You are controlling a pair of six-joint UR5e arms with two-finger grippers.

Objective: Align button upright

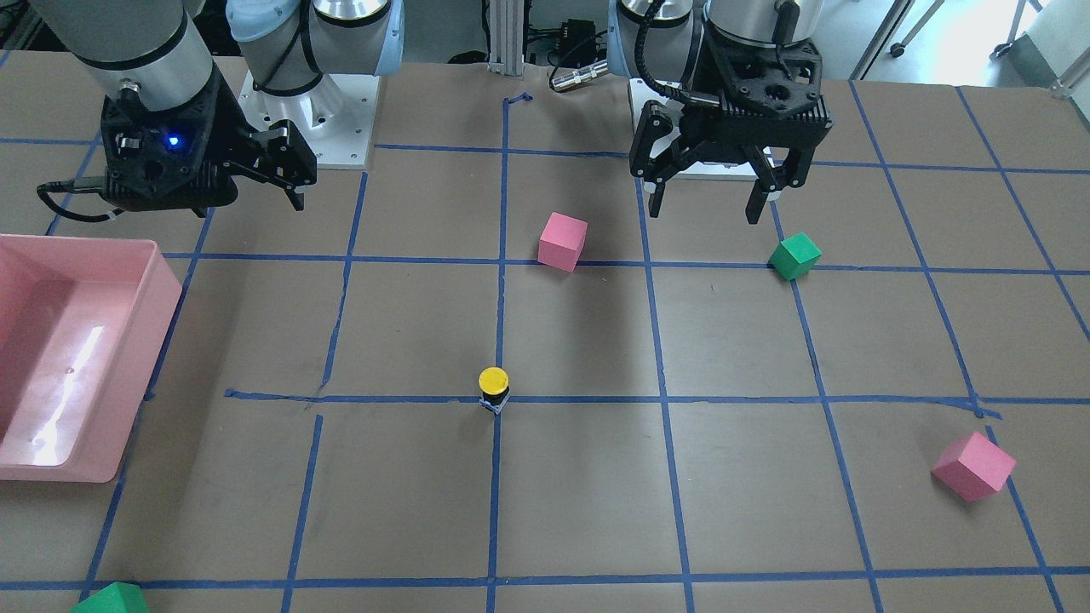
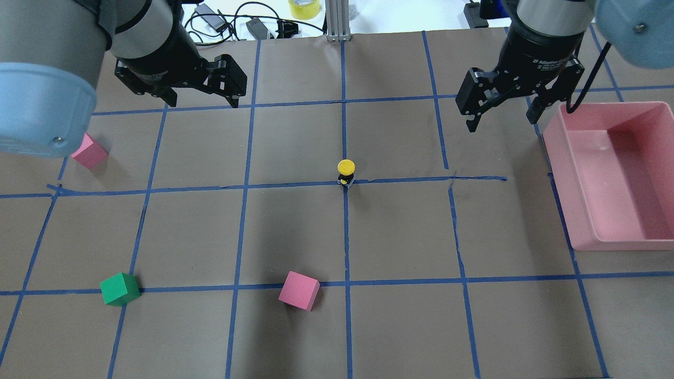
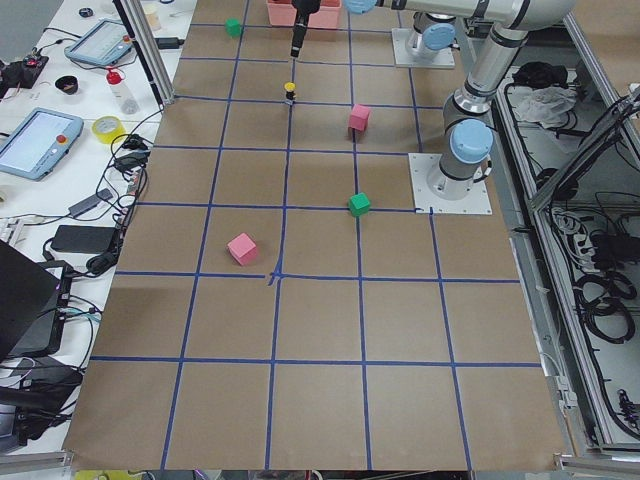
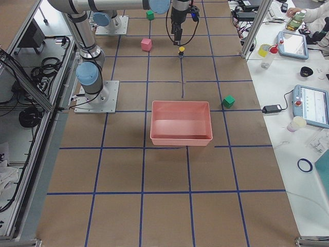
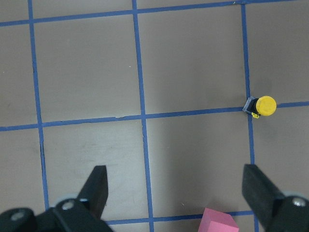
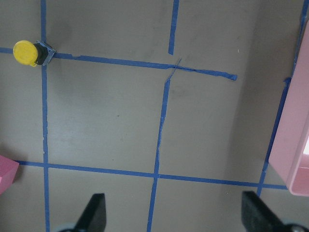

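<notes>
The button has a yellow cap, a black body and a grey base. It stands upright on a blue tape crossing in the middle of the table, and shows too in the front view. My left gripper hangs open and empty above the table, far left of the button. Its wrist view has the button at the right, well ahead of the open fingers. My right gripper is open and empty, to the right of the button, beside the bin. Its wrist view shows the button at top left.
A pink bin sits at the right edge. One pink cube and a green cube lie on the near side. Another pink cube lies at the left under the left arm. A second green cube lies at the far edge.
</notes>
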